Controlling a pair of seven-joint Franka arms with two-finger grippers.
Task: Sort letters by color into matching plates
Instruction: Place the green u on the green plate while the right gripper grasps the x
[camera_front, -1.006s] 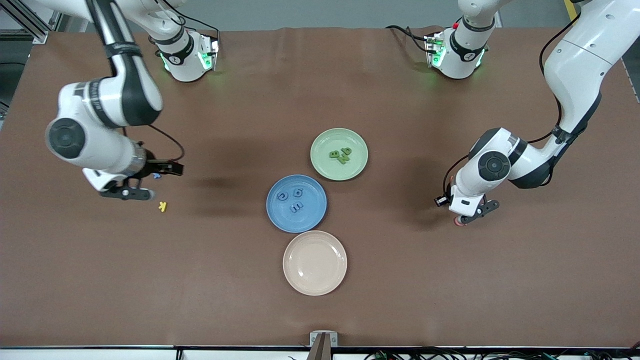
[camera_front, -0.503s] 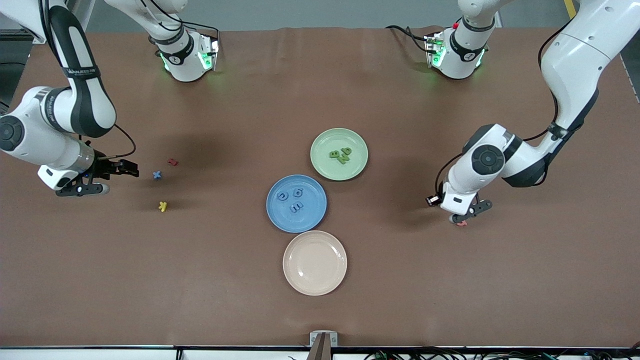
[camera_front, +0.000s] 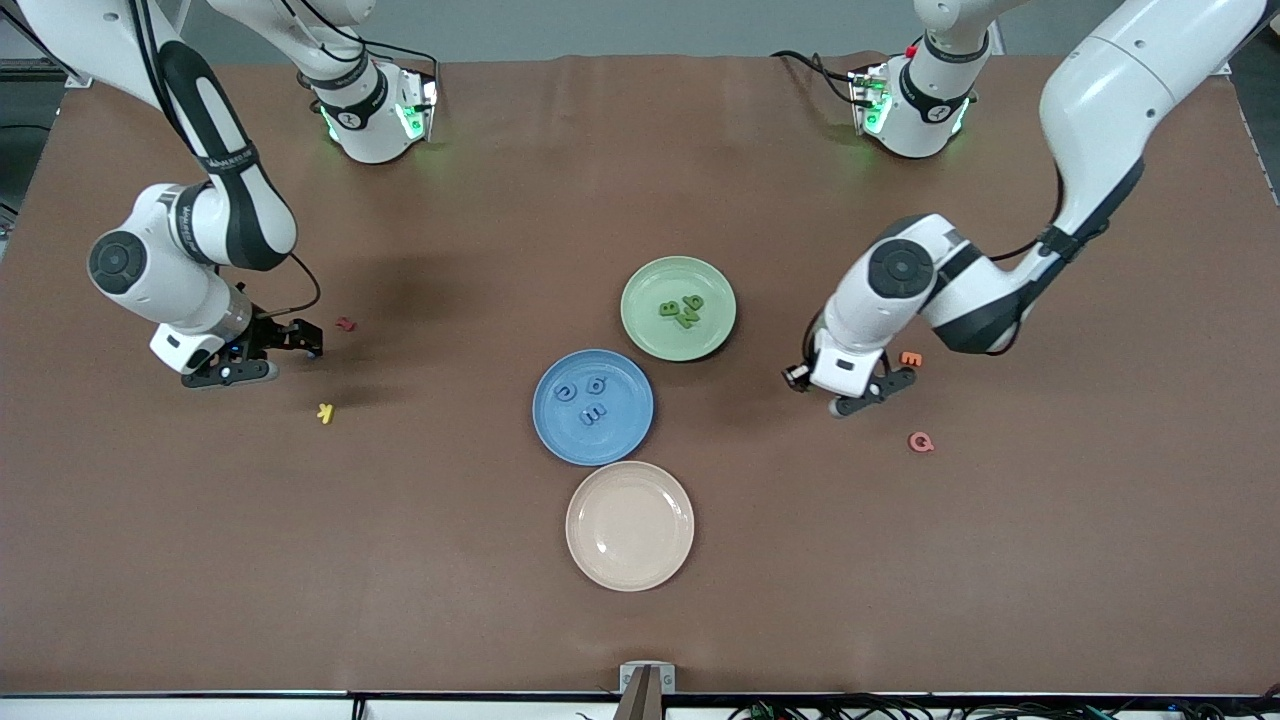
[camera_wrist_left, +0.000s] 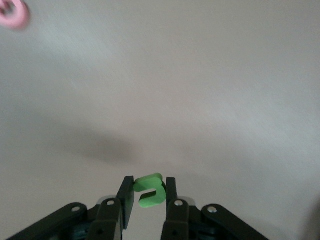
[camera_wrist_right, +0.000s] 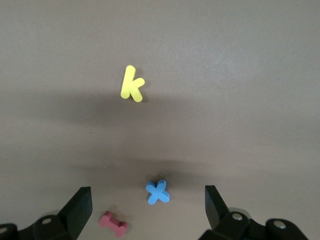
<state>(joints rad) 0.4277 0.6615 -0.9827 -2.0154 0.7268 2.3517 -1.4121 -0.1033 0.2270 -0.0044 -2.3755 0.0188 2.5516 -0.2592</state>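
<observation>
**Green foam letter pinched in the left gripper**

Green and flat, the small foam letter (camera_wrist_left: 149, 190) sat clamped between the two black fingers of the left gripper (camera_front: 862, 393), its curled, hooked outline showing in the left wrist view. That gripper hung over bare table between the pale green plate (camera_front: 678, 270) and an orange letter (camera_front: 911, 358), with a pink Q-shaped letter (camera_front: 920, 441) lying nearer the front camera.

The green plate held three dark green letters (camera_front: 682, 309) clustered near its middle. The blue plate (camera_front: 592, 445), touching or just beside it and nearer the camera, carried three blue letters (camera_front: 584, 398), spaced slightly apart. A beige plate (camera_front: 630, 570) sat nearer still, just beside the blue one.

Toward the right arm's end of the table, the right gripper (camera_front: 268, 358) had its fingers spread wide and held nothing. In the right wrist view a blue X-shaped letter (camera_wrist_right: 158, 191) lay on the brown surface between those fingers, with a red letter (camera_wrist_right: 113, 223) near it and a yellow K (camera_wrist_right: 132, 84) farther off.
</observation>
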